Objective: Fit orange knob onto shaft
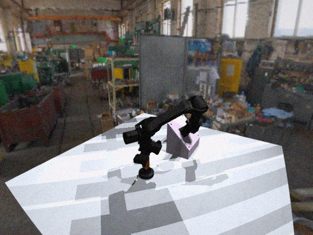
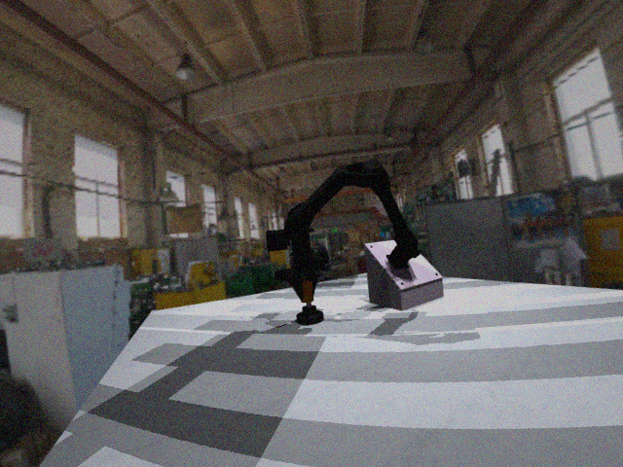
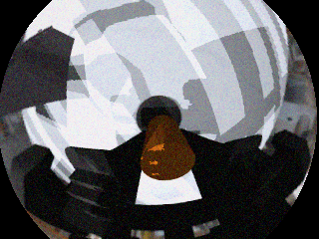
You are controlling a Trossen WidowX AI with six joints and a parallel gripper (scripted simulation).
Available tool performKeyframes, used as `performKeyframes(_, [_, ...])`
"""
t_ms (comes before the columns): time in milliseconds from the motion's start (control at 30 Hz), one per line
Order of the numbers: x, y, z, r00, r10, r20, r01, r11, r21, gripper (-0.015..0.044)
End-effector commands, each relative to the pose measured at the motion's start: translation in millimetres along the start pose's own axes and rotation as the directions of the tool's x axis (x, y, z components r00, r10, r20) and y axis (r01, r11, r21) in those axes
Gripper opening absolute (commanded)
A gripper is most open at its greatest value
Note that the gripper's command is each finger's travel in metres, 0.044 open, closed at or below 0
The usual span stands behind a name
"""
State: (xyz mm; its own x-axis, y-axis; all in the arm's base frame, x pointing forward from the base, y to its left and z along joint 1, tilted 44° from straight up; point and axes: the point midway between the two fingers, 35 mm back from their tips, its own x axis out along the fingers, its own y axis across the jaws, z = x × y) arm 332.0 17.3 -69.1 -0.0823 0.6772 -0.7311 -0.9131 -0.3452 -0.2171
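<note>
The orange knob (image 1: 147, 164) (image 2: 307, 294) (image 3: 166, 156) is upright, its tapered body between the fingers. My gripper (image 1: 146, 160) (image 2: 307, 288) (image 3: 162, 133) points down and is shut on the knob. The dark round pedestal (image 1: 145, 174) (image 2: 310, 316) (image 3: 145, 111) stands directly below the knob. In the exterior view a short light strip, perhaps the shaft, shows between knob and pedestal. The knob's hole, the shaft's flat side and how they line up are hidden. I cannot tell whether the shaft tip is inside the hole.
A lilac box with a slanted face (image 1: 173, 141) (image 2: 422, 297) (image 3: 37, 72) stands behind and to the right of the pedestal in the top and exterior views. The arm's base is mounted on its slope. Strong striped shadows cross the white table (image 1: 240, 202) (image 2: 453, 402).
</note>
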Motion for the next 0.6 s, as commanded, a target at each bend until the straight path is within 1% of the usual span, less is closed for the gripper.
performKeyframes(0, [-3.4, 0.4, 0.4, 1.0, -0.006, -0.002, 0.006, 0.994, -0.111, 0.0])
performKeyframes(67, [-3.2, 1.2, 1.2, 1.0, -0.006, -0.002, 0.006, 0.989, -0.151, 0.0])
performKeyframes(567, [-0.8, 4.2, 0.5, 1.0, -0.006, -0.002, 0.006, 0.989, -0.151, 0.0])
